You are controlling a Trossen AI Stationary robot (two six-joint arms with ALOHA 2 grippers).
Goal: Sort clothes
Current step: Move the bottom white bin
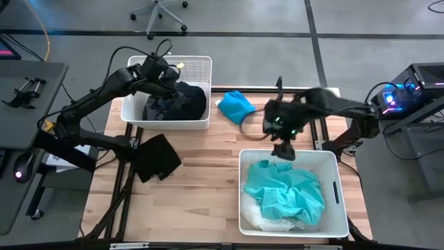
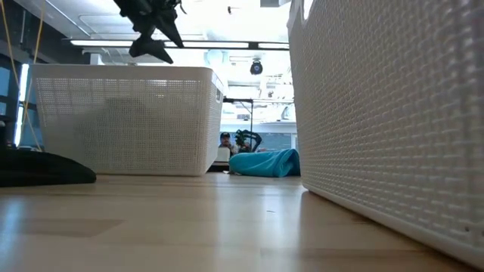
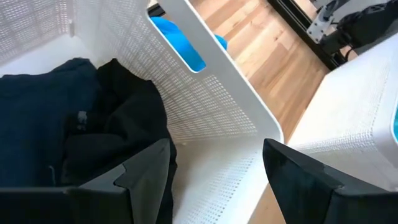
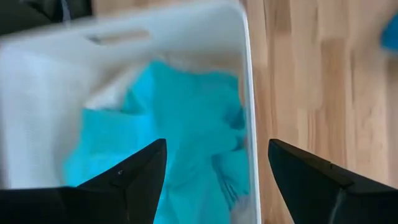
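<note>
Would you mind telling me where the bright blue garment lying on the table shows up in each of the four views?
High view: bright blue garment on the table, between the two bins, near the far edge.
Low view: low in the middle distance, between the bins.
Left wrist view: a patch seen through the handle slot of the bin.
Right wrist view: only a blue sliver at the edge, probably it.
Shared landmark: the white bin with dark clothes beside it.

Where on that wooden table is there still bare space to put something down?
The widest bare patch of the table lies between the black garment and the near bin of turquoise clothes. A smaller strip runs between the far bin and the near bin. It is crowded around the bright blue garment, with the right end effector close by.
</note>
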